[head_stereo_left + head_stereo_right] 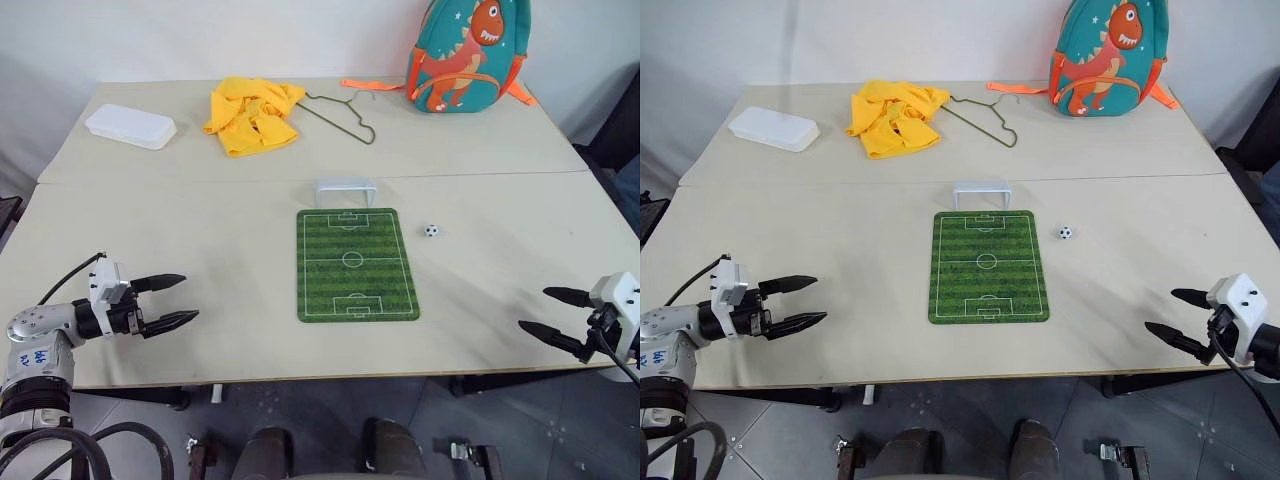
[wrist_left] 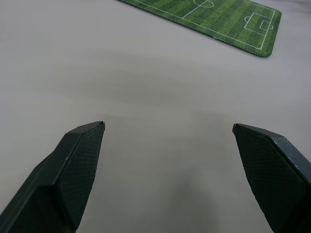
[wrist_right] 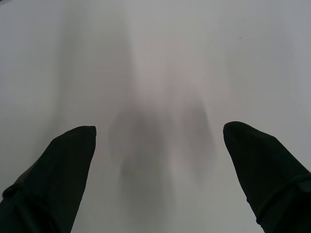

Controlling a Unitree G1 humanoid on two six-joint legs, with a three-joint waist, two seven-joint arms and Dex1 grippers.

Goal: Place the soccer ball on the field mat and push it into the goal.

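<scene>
Left gripper [image 1: 178,301] and right gripper [image 1: 533,312]: black two-fingered, near table edge, both spread wide, empty, apparently poised to start. Flat green striped field mat [image 1: 355,265]: table centre. White-grey U-shaped goal [image 1: 346,190]: at its far end. Tiny black-patched white soccer ball [image 1: 431,230]: just right of the mat, on the bare table.

A staged test room, by the look of it: two plain tables [image 1: 200,250] pushed together against a bare white wall [image 1: 200,40], strewn with props, namely a backpack [image 1: 465,55], shirt [image 1: 252,115], hanger [image 1: 345,115] and box [image 1: 130,126].
</scene>
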